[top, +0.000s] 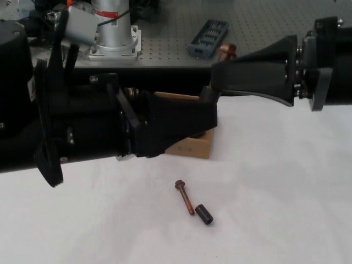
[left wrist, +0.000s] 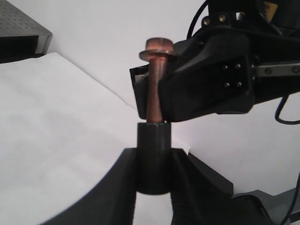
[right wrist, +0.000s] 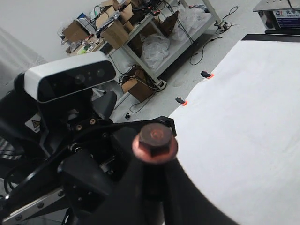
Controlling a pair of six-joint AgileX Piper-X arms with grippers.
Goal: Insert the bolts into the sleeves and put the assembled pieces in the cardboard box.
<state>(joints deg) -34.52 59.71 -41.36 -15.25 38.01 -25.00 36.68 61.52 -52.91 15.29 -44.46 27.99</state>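
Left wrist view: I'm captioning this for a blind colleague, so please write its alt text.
The left hand grips a black sleeve while the right hand holds a copper bolt in line with it, tip meeting the sleeve's open end. A white sheet lies behind.

- bolt (left wrist: 156,79): copper-toned metal, smooth, faint sheen
- sleeve (left wrist: 152,159): black, matt, looks like plastic
- cardboard box (top: 196,147): brown, matt card
- bench sheet (top: 275,192): white, matt, smooth

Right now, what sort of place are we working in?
Probably a robotics lab or workshop: a metal bench drilled with a grid of holes, open shelves piled with cardboard boxes, and loose cables across the floor.
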